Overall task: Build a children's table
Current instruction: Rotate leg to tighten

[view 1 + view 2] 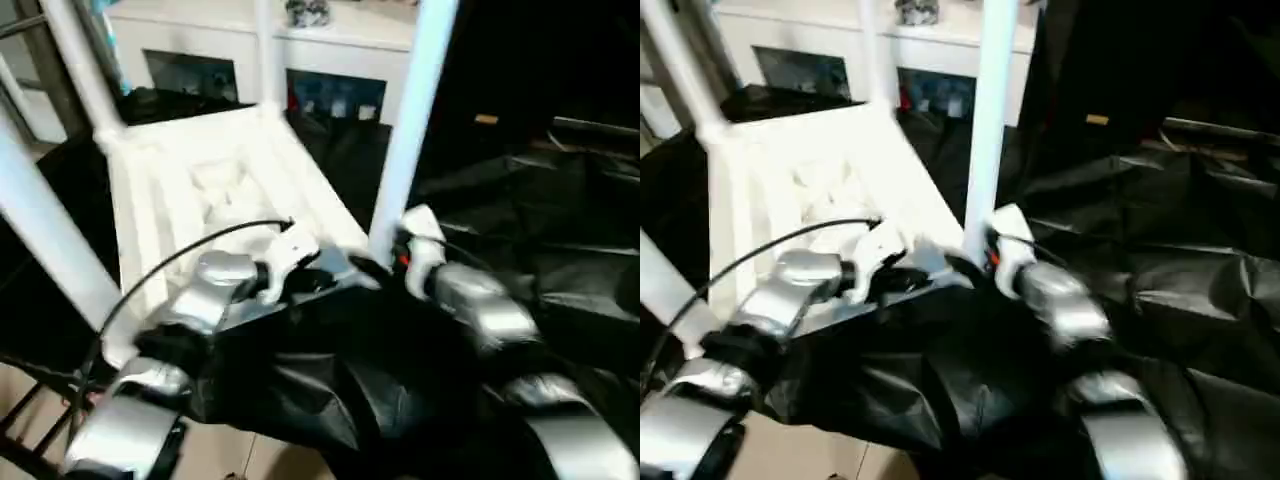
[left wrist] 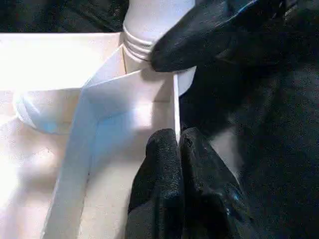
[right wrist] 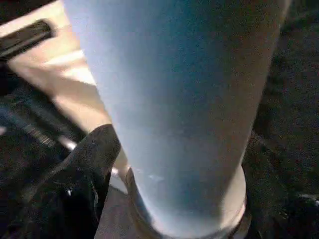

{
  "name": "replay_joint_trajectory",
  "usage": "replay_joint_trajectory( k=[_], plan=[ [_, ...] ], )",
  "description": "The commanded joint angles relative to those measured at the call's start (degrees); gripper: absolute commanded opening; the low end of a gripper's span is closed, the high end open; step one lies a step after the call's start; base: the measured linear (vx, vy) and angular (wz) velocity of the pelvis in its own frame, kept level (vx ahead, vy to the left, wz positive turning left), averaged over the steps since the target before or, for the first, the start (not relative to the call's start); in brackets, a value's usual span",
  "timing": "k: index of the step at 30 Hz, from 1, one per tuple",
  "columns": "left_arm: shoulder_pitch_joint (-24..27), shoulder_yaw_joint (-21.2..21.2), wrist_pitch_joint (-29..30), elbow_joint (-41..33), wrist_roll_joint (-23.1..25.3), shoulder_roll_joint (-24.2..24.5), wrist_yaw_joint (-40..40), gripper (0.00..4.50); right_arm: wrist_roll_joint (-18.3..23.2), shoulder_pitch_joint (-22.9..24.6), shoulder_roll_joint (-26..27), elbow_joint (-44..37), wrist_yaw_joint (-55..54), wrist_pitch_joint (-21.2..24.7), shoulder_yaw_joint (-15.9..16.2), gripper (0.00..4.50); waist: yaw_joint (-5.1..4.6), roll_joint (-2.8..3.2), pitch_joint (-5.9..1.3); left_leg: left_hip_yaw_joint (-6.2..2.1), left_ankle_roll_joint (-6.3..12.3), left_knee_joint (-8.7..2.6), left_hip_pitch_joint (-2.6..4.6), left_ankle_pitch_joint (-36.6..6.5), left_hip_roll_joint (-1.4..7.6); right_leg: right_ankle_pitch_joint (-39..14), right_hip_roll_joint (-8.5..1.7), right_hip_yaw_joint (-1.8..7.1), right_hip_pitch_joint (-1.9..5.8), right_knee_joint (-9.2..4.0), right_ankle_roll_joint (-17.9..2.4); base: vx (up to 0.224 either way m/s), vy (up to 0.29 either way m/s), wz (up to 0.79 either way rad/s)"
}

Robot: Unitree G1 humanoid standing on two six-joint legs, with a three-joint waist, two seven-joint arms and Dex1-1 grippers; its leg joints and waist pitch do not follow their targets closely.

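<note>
The white tabletop (image 1: 200,190) lies underside up, its ribs showing. Several white legs stand up from its corner sockets, at the far left (image 1: 80,60), the far right (image 1: 265,50) and the near left (image 1: 40,230). My left gripper (image 2: 178,137) is shut on the thin rim wall of the tabletop, close to the near right corner. The fourth leg (image 1: 415,110) rises from that corner. My right gripper (image 3: 184,189) is open around this leg just above its threaded base, with one black finger (image 3: 94,164) at its side. In the left wrist view, a right finger (image 2: 199,40) shows beside the leg's threads (image 2: 137,42).
Crumpled black sheeting (image 1: 540,220) covers the work surface under and to the right of the tabletop. A white cabinet with glass doors (image 1: 340,40) stands at the back. A black cable (image 1: 170,265) loops over my left forearm. Beige floor (image 1: 30,390) shows at the lower left.
</note>
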Motion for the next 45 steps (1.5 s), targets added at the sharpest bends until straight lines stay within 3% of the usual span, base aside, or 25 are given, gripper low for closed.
replay_joint_trajectory(
  k=[1,7,11,16,22,26,30,33,34,35,39,44,45],
  plan=[
    [-0.56,-2.12,-1.7,1.14,0.09,-0.29,-1.41,0.0,3.87,1.35,0.57,-5.91,11.01,2.77,4.86,3.71,0.4,-0.08,-3.16,-0.08,4.6,-3.09,0.22,-12.15,1.38,-7.14,-2.15,1.63,3.16,-3.34,-14.59,0.0,0.0,0.0],
    [-1.81,-1.57,-2.81,3.6,0.66,1.31,-2.48,0.0,5.5,2.9,-2.0,-9.75,17.2,6.23,6.48,3.71,0.84,0.05,-3.01,-0.15,2.3,-3.34,0.4,-13.97,1.32,-11.43,-2.19,1.72,2.81,-3.77,-13.35,0.0,0.0,0.0],
    [-2.7,-1.42,-3.47,4.82,0.79,2.08,-3.34,0.0,5.29,4.04,-2.98,-11.53,19.9,7.55,7.49,3.57,1.13,-0.01,-3.26,-0.12,2.78,-3.1,0.22,-11.74,1.32,-7.59,-2.31,1.73,2.96,-3.23,-14.04,0.0,0.0,0.0],
    [-2.88,-1.67,-3.86,5.22,0.52,2.18,-3.74,0.0,5.24,4.63,-3.24,-12.56,20.35,8.5,7.95,3.23,1.27,-0.07,-3.16,-0.18,2.25,-3.23,0.24,-12.45,1.34,-9.94,-2.42,1.7,2.93,-3.48,-13.53,0.0,0.0,0.0],
    [-2.75,-1.92,-4.44,5.8,0.25,1.85,-4.35,0.0,5.28,5.4,-3.5,-14.12,20.4,9.95,8.61,2.8,1.3,-0.1,-3.24,-0.17,2.25,-3.15,0.18,-11.62,1.3,-8.26,-2.34,1.69,3.03,-3.28,-13.71,0.0,0.0,0.0],
    [-2.63,-1.71,-3.99,5.6,0.28,1.53,-3.21,0.0,4.89,5.05,-1.85,-12.93,16.51,8.87,7.11,2.72,1.39,-0.09,-3.17,-0.16,2.24,-3.18,0.22,-11.87,1.36,-8.81,-2.44,1.69,2.92,-3.38,-13.76,0.0,0.0,0.0],
    [-2.66,-1.65,-2.92,5.08,0.52,0.8,-1.07,0.0,3.12,2.97,1.29,-8.75,7.55,7.41,4.69,2.67,0.83,0.07,-2.83,-0.28,0.78,-3.55,0.2,-14.76,1.28,-14.22,-2.55,1.77,2.56,-3.85,-12.53,0.0,0.0,0.0],
    [-2.45,-1.52,-0.98,3.65,0.75,-0.76,1.81,0.0,0.1,0.54,4.97,-2.76,-4.16,5.44,3.08,2.58,-0.4,-0.03,-2.66,-0.91,-1.04,-4.0,0.02,-17.28,0.99,-22.52,-2.72,1.64,2.59,-4.54,-9.75,0.0,0.0,0.0],
    [-2.28,-1.49,-0.38,3.11,0.83,-1.27,2.62,0.0,-0.49,0.1,5.87,-1.5,-6.65,5.21,2.82,2.56,-0.77,-0.07,-2.69,-0.92,-1.26,-4.01,0.11,-17.5,0.99,-22.95,-2.67,1.72,2.43,-4.66,-9.41,0.0,0.0,0.0],
    [-2.06,-1.41,0.16,2.63,0.82,-1.72,3.23,0.0,-0.83,-0.27,6.65,-0.55,-8.78,5.24,2.47,2.56,-1.12,0.05,-2.69,-0.92,-1.23,-3.97,0.34,-18.04,1.01,-22.77,-2.62,1.77,2.25,-4.81,-9.53,0.0,0.0,0.0],
    [-1.38,-1.12,1.53,1.27,0.72,-3.0,5.19,0.0,-1.66,-1.25,8.61,1.77,-13.99,4.85,1.64,2.51,-1.65,-0.01,-2.79,-0.78,-0.27,-3.87,0.02,-16.98,0.96,-18.17,-2.34,1.85,2.43,-4.39,-10.93,0.0,0.0,0.0],
    [1.2,-1.75,4.9,-4.15,0.2,-5.72,7.62,0.0,-3.77,-3.55,11.67,7.02,-22.08,2.21,0.65,2.51,-2.11,0.08,-3.01,-0.55,0.36,-3.64,0.18,-15.32,1.05,-15.07,-2.37,1.81,2.47,-4.14,-12.44,0.0,0.0,0.0],
    [1.54,-1.91,5.33,-4.94,0.09,-6.01,7.81,0.0,-3.69,-3.81,11.93,7.56,-22.23,1.92,0.5,2.86,-2.19,-0.06,-2.93,-0.5,0.64,-3.63,0.09,-15.45,0.9,-15.36,-2.21,1.77,2.5,-4.27,-12.22,0.0,0.0,0.0]
  ],
)
